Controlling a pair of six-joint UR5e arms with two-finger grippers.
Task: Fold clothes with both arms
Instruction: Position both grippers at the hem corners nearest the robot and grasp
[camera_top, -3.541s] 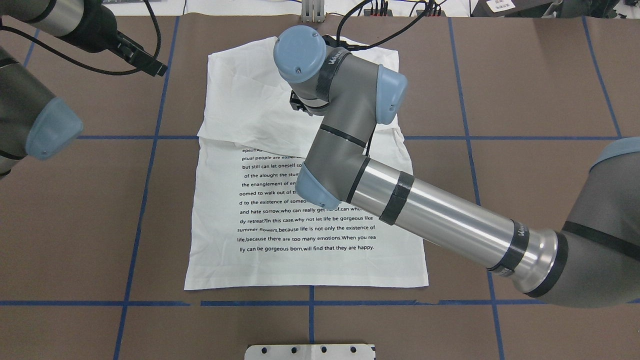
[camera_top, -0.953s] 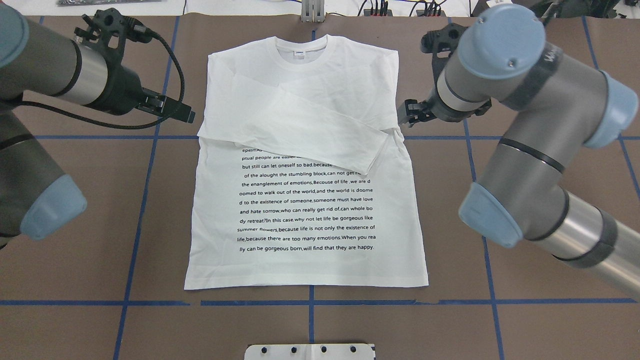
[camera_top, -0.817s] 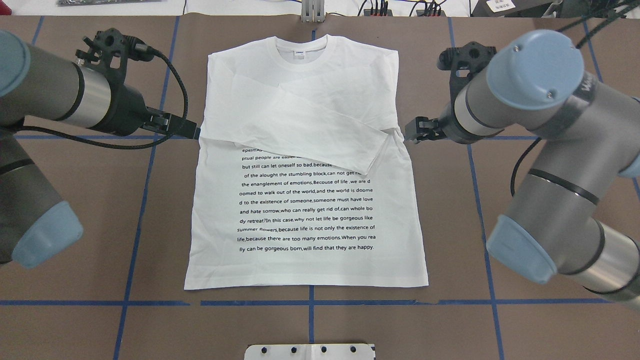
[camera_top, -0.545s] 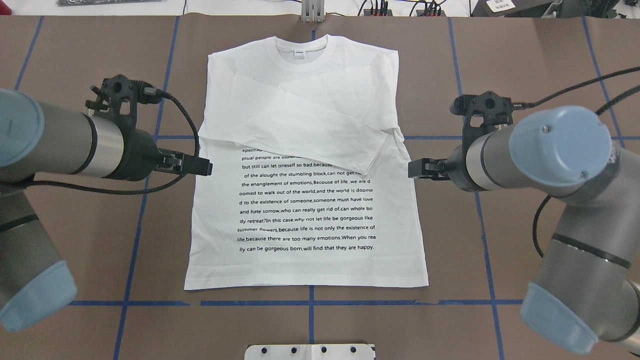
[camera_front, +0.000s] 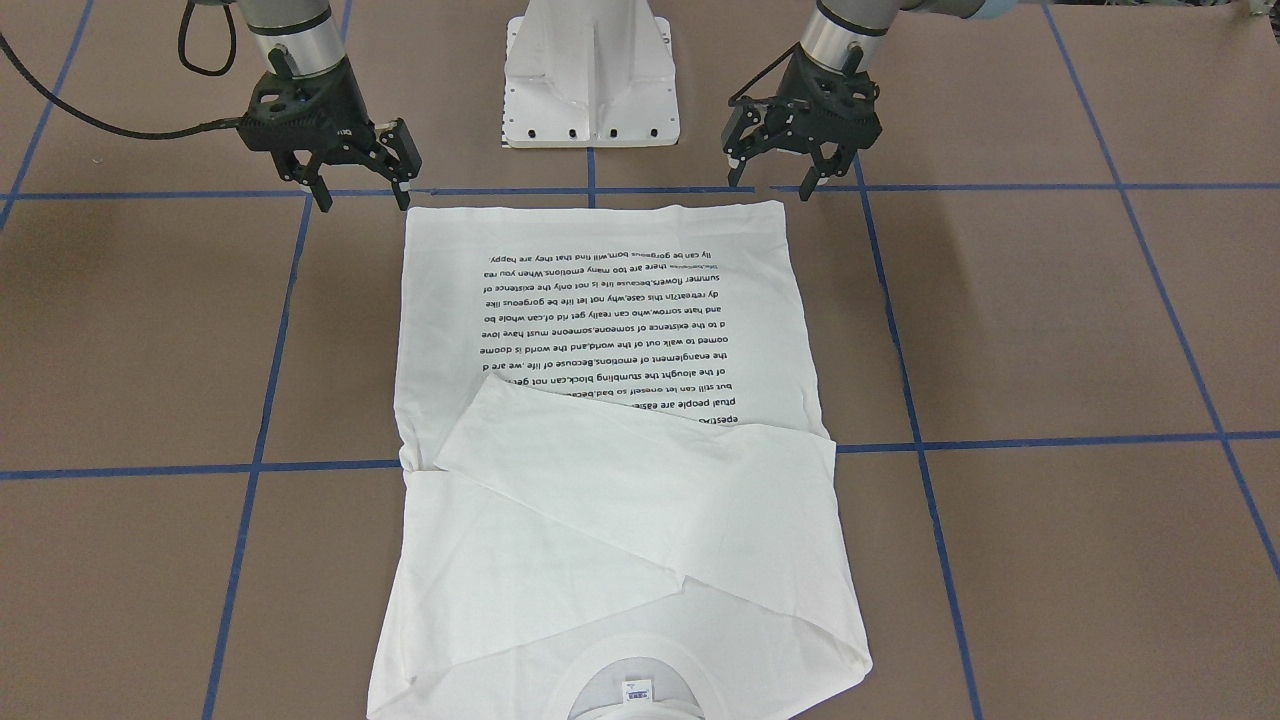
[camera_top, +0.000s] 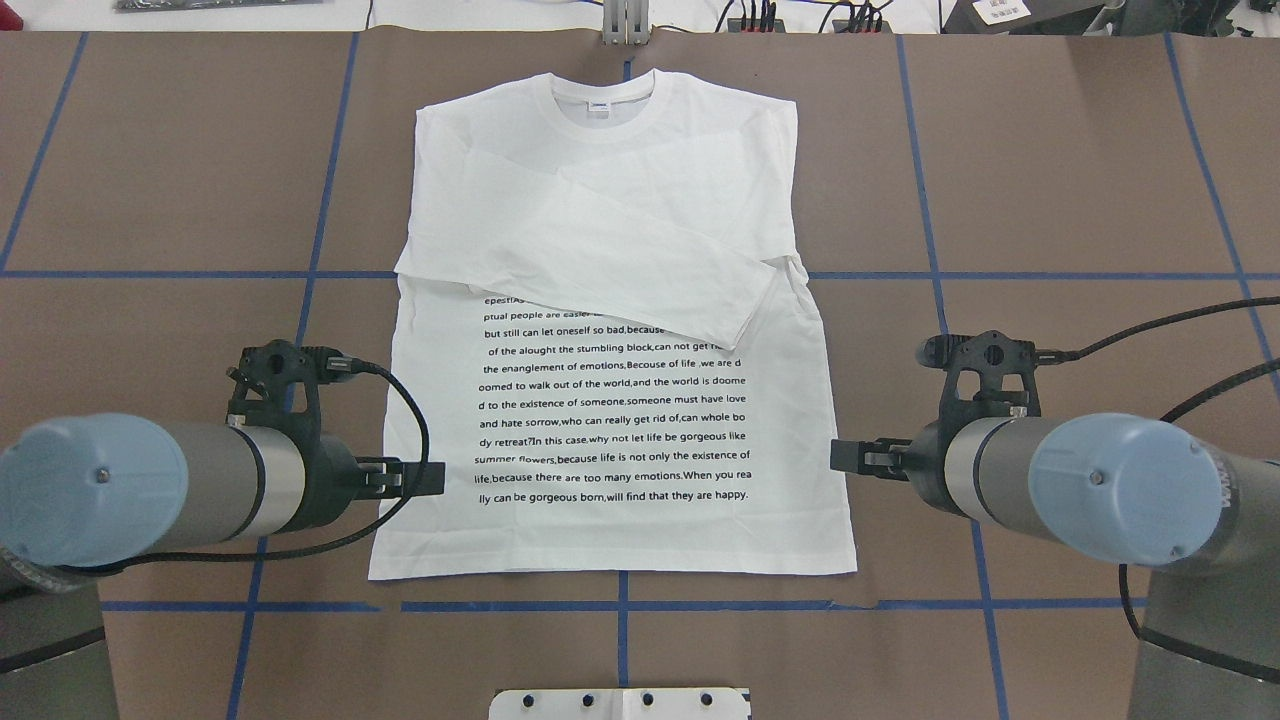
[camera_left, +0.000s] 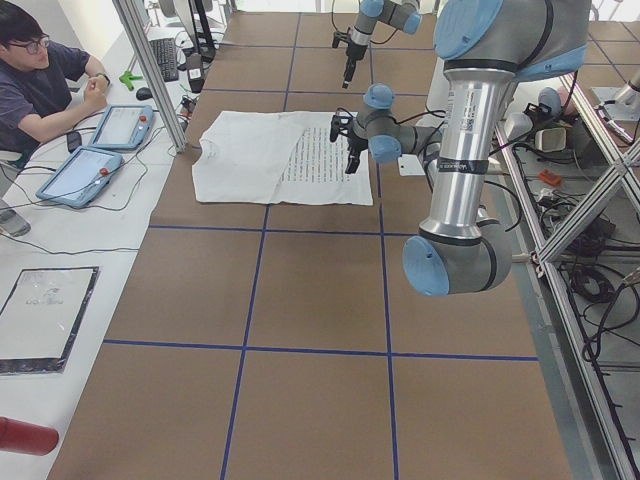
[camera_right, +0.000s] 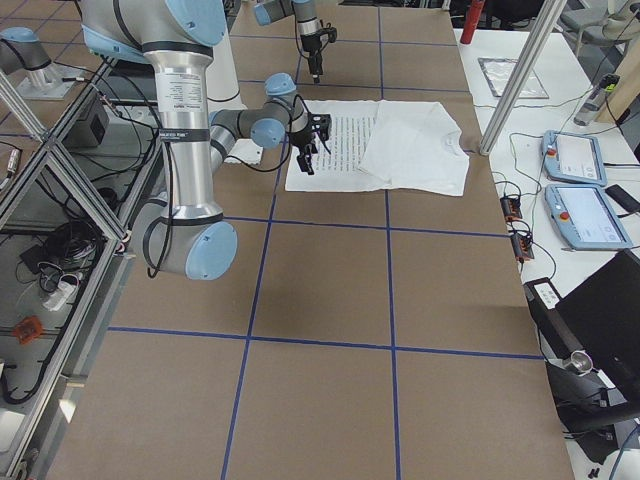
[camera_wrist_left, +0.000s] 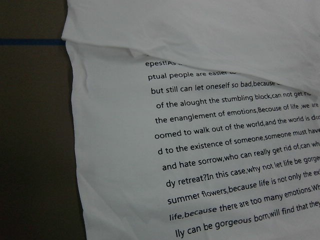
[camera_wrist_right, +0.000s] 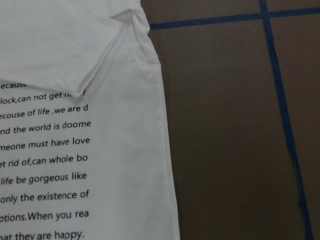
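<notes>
The white T-shirt lies flat on the brown table, printed side up. Its collar is at the far edge from the robot and its hem is on the robot's side, just short of a blue tape line. Both sleeves are folded across the chest. The upper one slants down to a cuff near the shirt's right edge and covers the first lines of black text. The small neck label shows inside the collar.

The left gripper is at the shirt's left edge, low down near the hem. The right gripper stands opposite it at the right edge, at much the same level. In the front-facing view both sets of jaws are spread apart with nothing between them, fingers pointing down. They hang well above the cloth rather than touch it.

The left wrist camera looks down on the shirt's left edge and the start of the text lines. The right wrist camera sees the right edge, the line ends and the folded cuff. The white pedestal base sits between the two arms
</notes>
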